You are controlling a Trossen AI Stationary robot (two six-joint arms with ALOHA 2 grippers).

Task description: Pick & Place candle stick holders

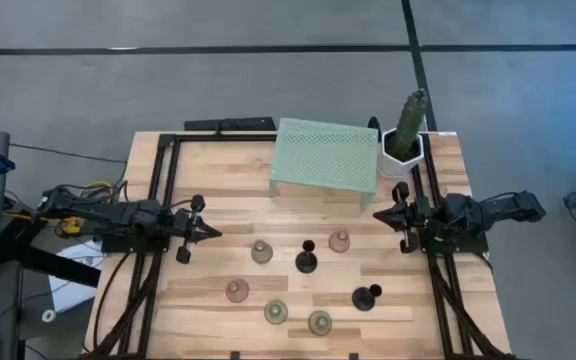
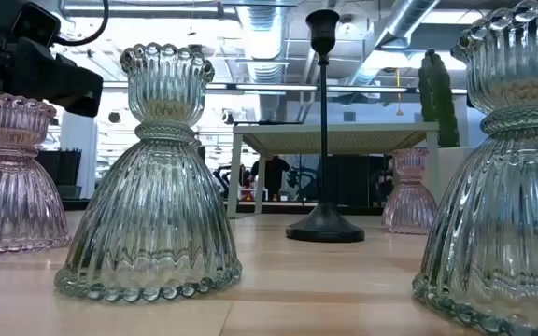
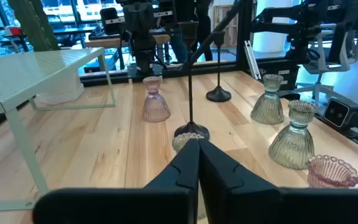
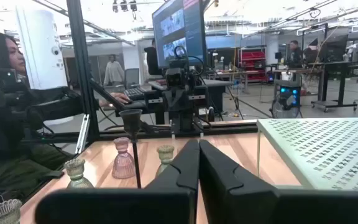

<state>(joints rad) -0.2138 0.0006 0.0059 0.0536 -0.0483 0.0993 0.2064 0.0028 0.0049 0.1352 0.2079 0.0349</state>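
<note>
Overhead, a wooden table (image 1: 218, 200) carries 7 candle holders in its near half, between 2 dark arms.

Left gripper (image 1: 211, 232): at the table's left side, pointing toward the centre, fingers clenched together on nothing, clear of every holder. From its wrist, the closed fingertips (image 3: 197, 146) point at a green holder and a black one just behind it.

Right gripper (image 1: 378, 214): at the right side, beside the stand's right legs, fingers likewise pressed shut and empty. Its wrist view shows the tips (image 4: 199, 146) meeting.

Candle holders, all upright on the table, none touching:
- 2 black, thin-stemmed on round bases: 1 near the centre (image 1: 307, 262), 1 further right and nearer the front edge (image 1: 365, 297).
- 3 pale green glass bells: 1 left of the central black holder (image 1: 261, 252), 2 near the front edge (image 1: 276, 312) (image 1: 320, 322).
- 2 pinkish glass bells: 1 right of the central black holder (image 1: 339, 241), 1 at front left (image 1: 237, 291).

At table level, 2 ribbed green bells (image 2: 153, 187) (image 2: 507, 177) stand closest, a black stem (image 2: 324, 140) rises between them farther back, and pinkish ones show at far left (image 2: 12, 173) and behind on the right (image 2: 409, 191).

Behind the holders: a mint perforated stand (image 1: 326, 155) at the back edge, and a cactus (image 1: 410, 125) in a white pot (image 1: 400, 158) at its right. A seated person (image 4: 5, 93) shows beyond the table in the right wrist view.
</note>
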